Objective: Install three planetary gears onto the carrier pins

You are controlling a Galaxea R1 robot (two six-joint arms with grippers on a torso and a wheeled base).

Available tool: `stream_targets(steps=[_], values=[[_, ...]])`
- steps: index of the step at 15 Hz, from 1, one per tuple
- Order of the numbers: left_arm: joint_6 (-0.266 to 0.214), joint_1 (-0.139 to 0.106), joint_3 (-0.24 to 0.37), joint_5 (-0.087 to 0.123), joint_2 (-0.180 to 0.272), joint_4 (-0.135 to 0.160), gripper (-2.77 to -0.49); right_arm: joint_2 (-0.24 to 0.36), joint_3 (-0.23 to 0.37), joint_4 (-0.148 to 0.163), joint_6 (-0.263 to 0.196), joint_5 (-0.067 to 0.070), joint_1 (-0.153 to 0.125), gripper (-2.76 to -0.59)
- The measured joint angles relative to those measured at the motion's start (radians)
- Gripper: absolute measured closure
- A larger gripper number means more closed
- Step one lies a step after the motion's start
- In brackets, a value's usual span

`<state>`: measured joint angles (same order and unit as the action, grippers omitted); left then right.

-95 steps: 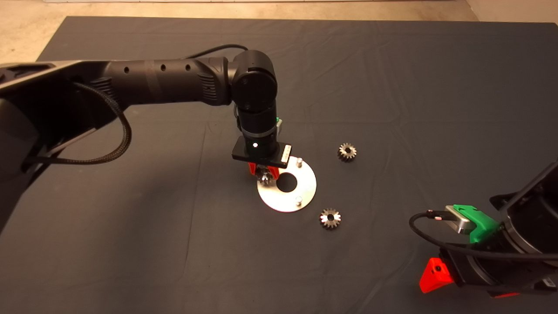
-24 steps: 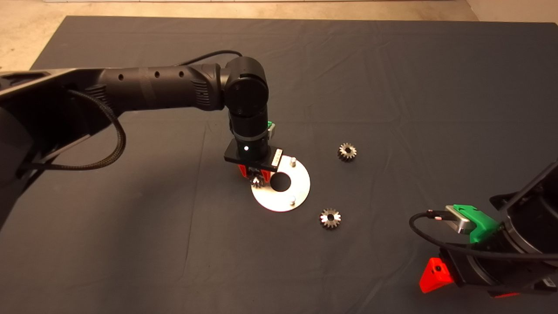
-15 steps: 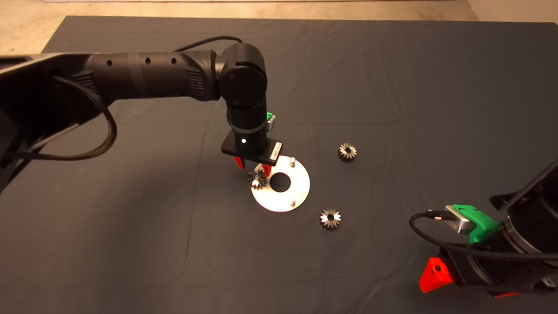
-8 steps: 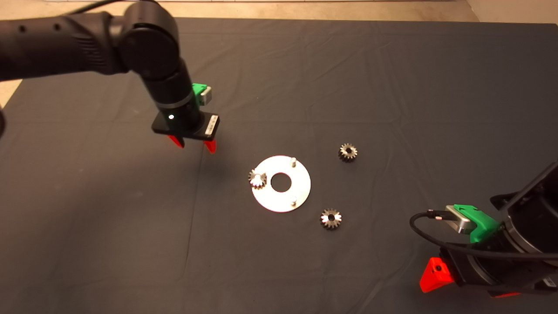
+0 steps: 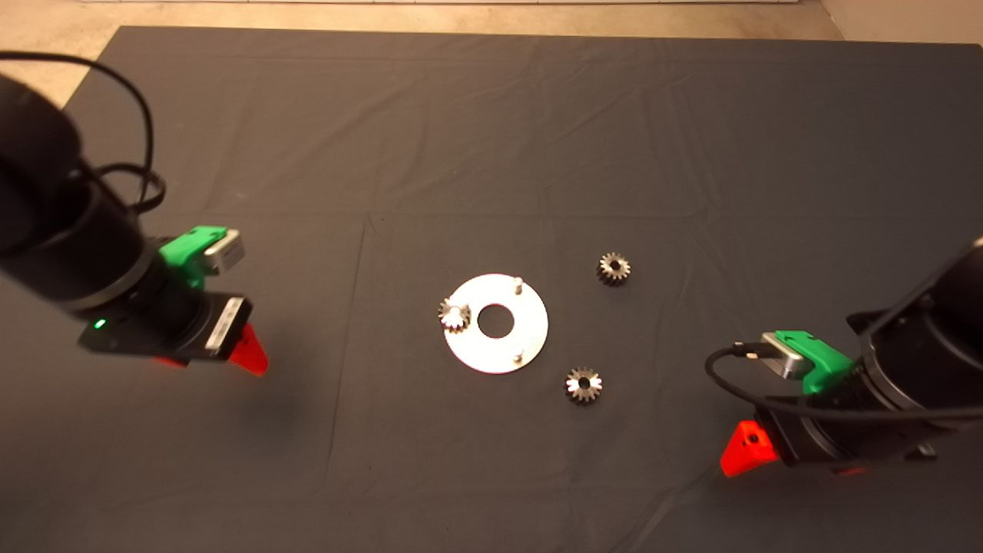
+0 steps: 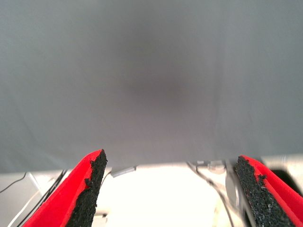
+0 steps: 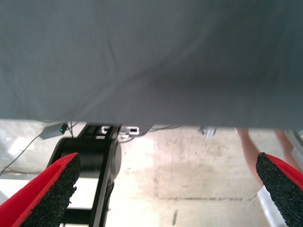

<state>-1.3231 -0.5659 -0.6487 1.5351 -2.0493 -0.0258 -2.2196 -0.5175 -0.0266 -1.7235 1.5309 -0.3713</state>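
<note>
Right gripper: the right gripper point(image 5: 749, 453) sits low at the near right of the mat point(image 5: 491, 115), fingers spread wide with nothing between them in the right wrist view point(image 7: 165, 198), which looks past the mat edge to the floor.
Left gripper: the left gripper point(image 5: 230, 357) hangs at the near left of the mat, part open and empty point(image 6: 170, 194), well apart from the disc.
Nearest loose gear: the near gear point(image 5: 583, 385) lies flat on the mat just beside the disc's near-right rim, between the disc and the right gripper.
Deciding relation: this gear lies up and inward from the right gripper, clearly nearer to it than to the left one, so my judgement is that the right arm suits the next pick.
Disc: the disc point(image 5: 530, 338) lies flat at mid-mat; the seated gear point(image 5: 454, 315) sits on the left pin.
Free pins: the near pin point(image 5: 518, 354) and the far pin point(image 5: 518, 283) stand bare.
Far loose gear: the far gear point(image 5: 613, 269) lies flat beyond, right of the far pin.
Progress: one of three on, by the look of it.
</note>
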Motion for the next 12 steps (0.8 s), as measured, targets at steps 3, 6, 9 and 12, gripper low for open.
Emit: stream_targets(steps=[3, 6, 9, 12], values=[[-0.054, -0.006, 0.113, -0.017, 0.049, 0.048, -2.06, -0.003, -0.151, -0.016, 0.158, 0.002, -0.003, -2.75], [-0.101, -0.011, 0.191, -0.013, 0.118, 0.064, -2.21, -0.045, -0.346, -0.036, 0.341, -0.001, -0.014, -2.75], [-0.127, -0.011, 0.234, -0.010, 0.173, 0.064, -2.31, -0.108, -0.488, -0.059, 0.432, 0.009, -0.029, -2.75], [-0.149, -0.011, 0.265, -0.010, 0.178, 0.064, -2.37, -0.225, -0.564, -0.065, 0.488, -0.002, -0.075, -2.75]])
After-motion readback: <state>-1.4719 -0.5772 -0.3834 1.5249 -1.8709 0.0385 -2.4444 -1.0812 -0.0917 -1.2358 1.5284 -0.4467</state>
